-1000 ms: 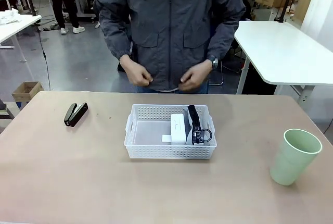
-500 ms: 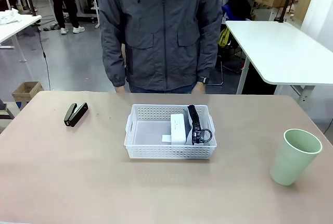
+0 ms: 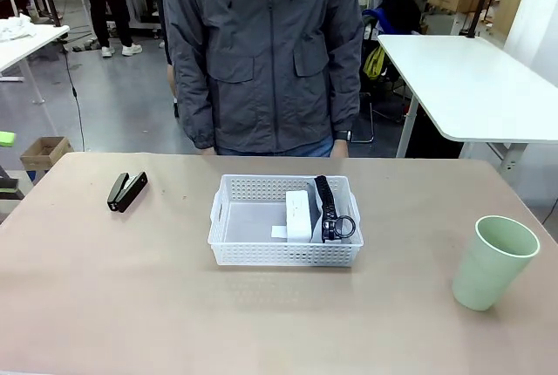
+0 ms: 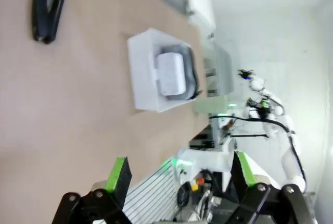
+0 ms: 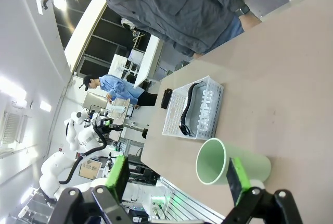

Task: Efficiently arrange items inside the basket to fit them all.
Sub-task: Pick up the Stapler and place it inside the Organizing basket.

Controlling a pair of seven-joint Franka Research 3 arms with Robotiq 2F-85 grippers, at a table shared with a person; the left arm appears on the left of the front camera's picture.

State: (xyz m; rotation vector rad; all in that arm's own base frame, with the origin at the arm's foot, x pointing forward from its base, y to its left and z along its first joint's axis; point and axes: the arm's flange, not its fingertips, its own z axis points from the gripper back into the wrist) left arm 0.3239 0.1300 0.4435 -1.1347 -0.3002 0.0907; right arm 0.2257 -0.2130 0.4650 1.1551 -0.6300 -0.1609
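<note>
Lowered now, the person's arms (image 3: 187,70) are hanging. Left end effector (image 4: 181,172) and right end effector (image 5: 178,174) are standing wide, empty. Stapler (image 3: 127,191) is lying left of basket (image 3: 228,218), nearest the left one.

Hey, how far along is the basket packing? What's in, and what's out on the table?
Done: the white device and the grey pouch sit side by side at the right end of the basket.
In hand: nothing. The left hand and right hand are both open and empty.
Left: the stapler and the green cup stand on the table, outside the basket.
</note>
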